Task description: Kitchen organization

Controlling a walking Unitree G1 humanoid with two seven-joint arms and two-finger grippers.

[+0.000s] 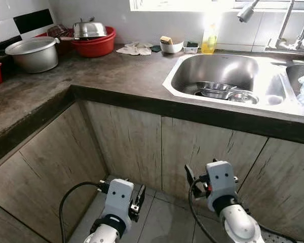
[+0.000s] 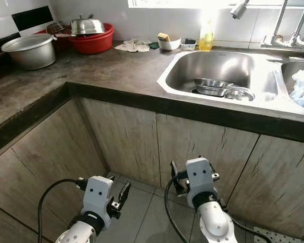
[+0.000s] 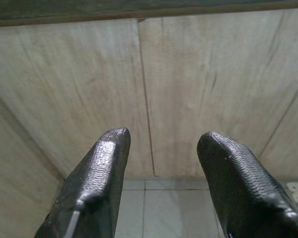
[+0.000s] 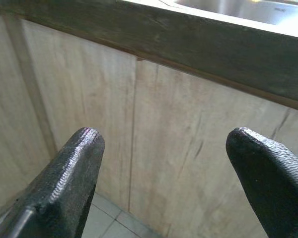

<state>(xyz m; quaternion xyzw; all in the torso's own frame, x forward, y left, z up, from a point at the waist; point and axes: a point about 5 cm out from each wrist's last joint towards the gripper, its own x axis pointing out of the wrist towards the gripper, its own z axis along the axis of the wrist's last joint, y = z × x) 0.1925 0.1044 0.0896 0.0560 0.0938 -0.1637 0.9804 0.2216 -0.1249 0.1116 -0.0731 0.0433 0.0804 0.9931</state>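
Both tools (image 3: 161, 148) (image 4: 164, 148) agape below counter (image 1: 106, 76)

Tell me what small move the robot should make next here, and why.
Probably raise the right gripper toward the sink. Both it and the left gripper hang open and empty in front of the cabinet doors, below the countertop. The metal bowls in the sink lie nearer the right arm and look like the closest things to tidy.

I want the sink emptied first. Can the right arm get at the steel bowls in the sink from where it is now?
Probably not yet. The right gripper hangs open low before the cabinet doors, under the counter edge. The steel bowls lie uncovered in the sink; it must rise first.
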